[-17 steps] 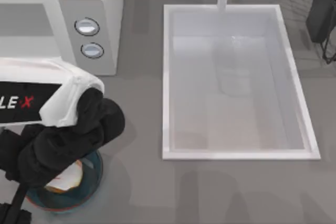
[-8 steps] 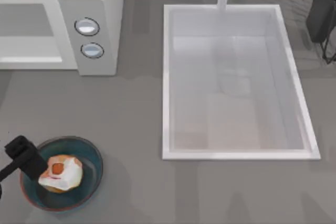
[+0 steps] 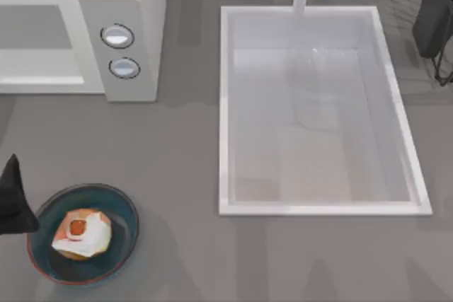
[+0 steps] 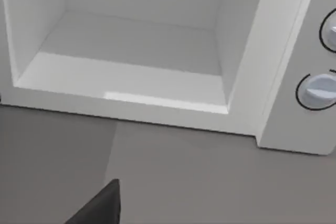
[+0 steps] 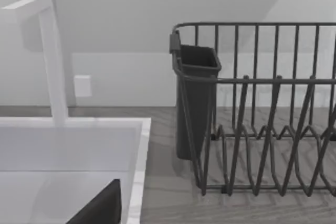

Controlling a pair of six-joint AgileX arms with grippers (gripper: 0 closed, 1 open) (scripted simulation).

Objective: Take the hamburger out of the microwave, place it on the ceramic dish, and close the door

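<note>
- The hamburger [image 3: 81, 233] sits inside the ceramic dish [image 3: 120, 206], which rests on the table [image 3: 184, 245] at the near left corner, so by the look of it the carrying part of the job is done.
- The microwave [image 3: 134, 5] stands at the far left, well apart from the dish, and its cavity [image 4: 136, 45] is open and bare in the left wrist view.
- The step in hand, as I judge it, is closing the door (the slab itself is nowhere I can pick out, so I cannot say how far it swings out).
- The left gripper [image 3: 13, 199] is a dark shape at the left edge, just beside the dish rim; I cannot tell whether its fingers are spread or closed.
- To do this well, the left arm should travel away from the dish without clipping the rim, since a nudge could slide the bowl or tip the food.
- It should then get to the outer face of the door and push flat, near the free edge, in a steady arc toward the cavity.
- It should steer clear of the two knobs [image 3: 117, 36] on the right-hand panel.
- The right arm looks parked at the far right, its camera facing the dish rack [image 5: 262, 108] and the sink [image 3: 318, 111].
</note>
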